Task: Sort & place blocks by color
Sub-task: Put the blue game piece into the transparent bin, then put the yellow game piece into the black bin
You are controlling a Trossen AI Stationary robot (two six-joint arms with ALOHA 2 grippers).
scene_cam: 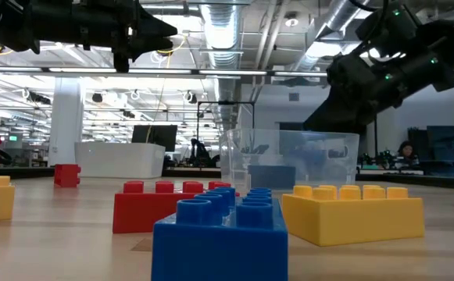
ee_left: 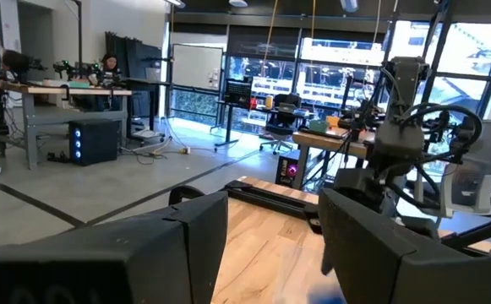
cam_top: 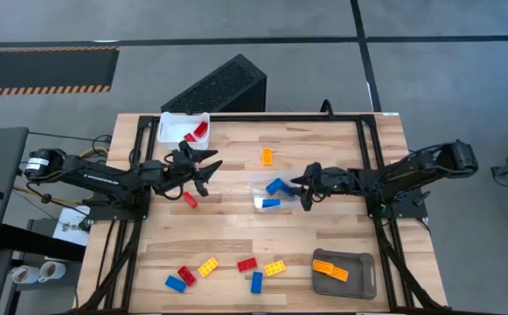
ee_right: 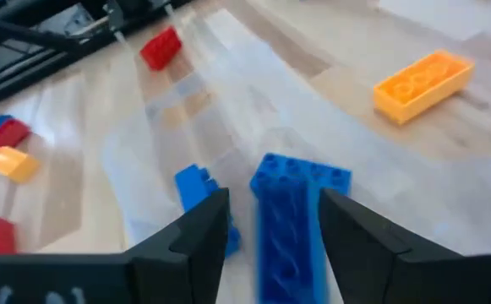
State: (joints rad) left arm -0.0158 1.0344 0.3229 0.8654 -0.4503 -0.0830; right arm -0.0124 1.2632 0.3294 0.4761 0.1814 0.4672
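My right gripper (cam_top: 305,192) (ee_right: 272,241) hangs open over the clear container (cam_top: 265,194) at mid-table. A blurred blue block (ee_right: 291,211) shows between and beyond its fingers, with a gap on one side. A second blue block (ee_right: 199,190) lies in the container beside it. My left gripper (cam_top: 210,166) (ee_left: 275,245) waits open and empty above the table's left half, near a loose red block (cam_top: 190,199). An orange block (cam_top: 267,156) lies beyond the container. Several red, blue and yellow blocks (cam_top: 247,263) lie along the near edge.
A white tray (cam_top: 170,122) with red blocks (cam_top: 198,131) stands at the far left. A grey tray (cam_top: 365,262) holding orange blocks (cam_top: 330,269) sits at the near right. A black box (cam_top: 223,87) stands on the floor beyond the far edge.
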